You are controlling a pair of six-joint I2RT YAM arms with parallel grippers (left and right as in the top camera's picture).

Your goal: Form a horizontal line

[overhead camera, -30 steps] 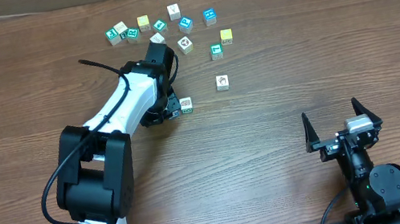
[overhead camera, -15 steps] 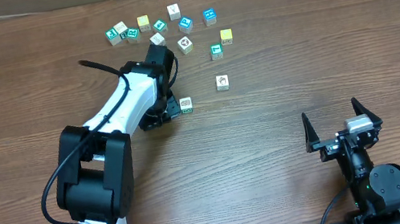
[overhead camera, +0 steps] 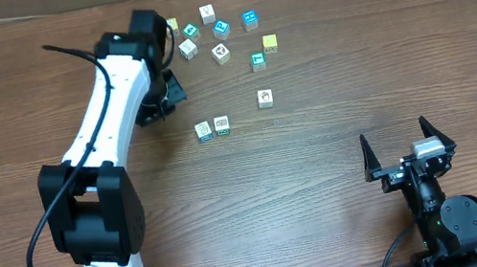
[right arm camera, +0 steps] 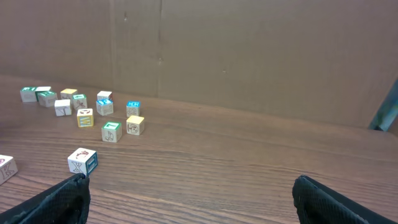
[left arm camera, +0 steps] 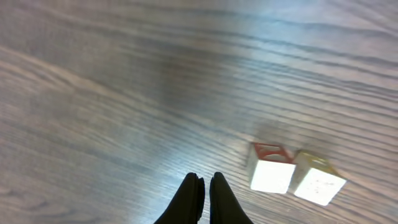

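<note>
Horizontal line [overhead camera: 212,128], centre of overhead frame: two tiny cubes almost touching. Likely light, rigid, easily nudged; pinch opposite flat sides. Left gripper [left arm camera: 203,182] closed on nothing; right gripper [overhead camera: 402,139] spread wide, empty.

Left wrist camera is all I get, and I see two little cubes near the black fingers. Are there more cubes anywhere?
Observer: Yes. From above, a loose bunch of cubes lies scattered toward the far side of the table, beyond a pair sitting side by side.
Operator: Any yellow ones?
Observer: Yes, a yellow cube sits at the right end of that bunch.
Operator: What is the other arm doing?
Observer: The right gripper is open at the near side, away from every cube.
</note>
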